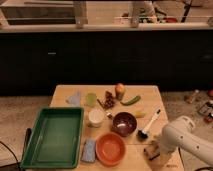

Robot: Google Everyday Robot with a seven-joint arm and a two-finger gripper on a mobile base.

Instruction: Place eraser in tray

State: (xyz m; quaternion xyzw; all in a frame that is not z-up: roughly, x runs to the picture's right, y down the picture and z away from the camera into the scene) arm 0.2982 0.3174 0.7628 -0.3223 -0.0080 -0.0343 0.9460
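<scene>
The green tray point(31, 141) lies at the front left of the wooden table. The white arm comes in from the lower right, and my gripper point(155, 153) hangs low over the table's front right corner. A small tan block with a dark side, the eraser point(148, 148), shows right at the gripper's tip on the table. The arm hides part of it, and I cannot tell if it is held. The tray is far to the left of the gripper, with the orange bowl between them.
An orange bowl point(110, 148) and a blue sponge pad point(89, 150) sit right of the tray. A dark bowl point(124, 123), a white cup point(95, 117), a white-handled brush point(151, 124), a green cup point(90, 99), fruit and vegetables fill the table's middle and back.
</scene>
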